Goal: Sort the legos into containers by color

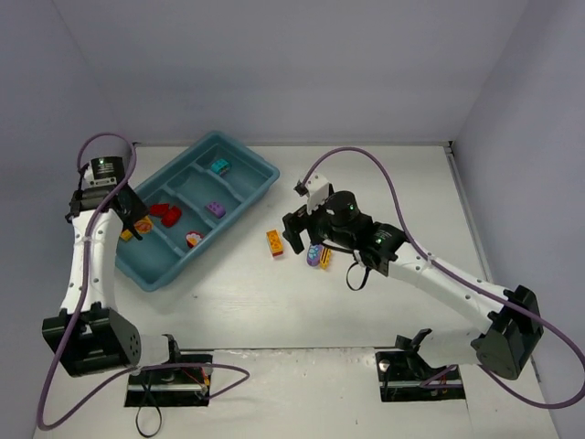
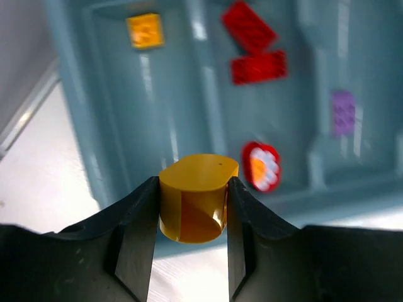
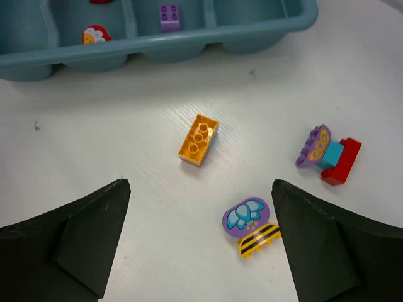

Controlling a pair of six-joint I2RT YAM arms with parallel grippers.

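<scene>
Left claw (image 1: 131, 226) is gripping a yellow brick (image 2: 196, 189) over the tray's (image 1: 262, 174) near end; right claw (image 3: 198, 192) is gaping above an orange brick (image 3: 198, 139); only its wrist camera is catching a red-purple cluster (image 3: 329, 154).

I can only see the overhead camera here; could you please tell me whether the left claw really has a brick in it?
Observer: Yes. In the left wrist view the left claw is shut on a yellow brick with a rounded top.
Operator: Thank you. Is the right claw holding anything?
Observer: No. Its wrist view shows the right claw open and empty, with an orange brick lying on the table ahead of it.
Operator: Is anything else near that one?
Observer: A joined purple, teal and red piece lies off to one side, apart from it.
</scene>
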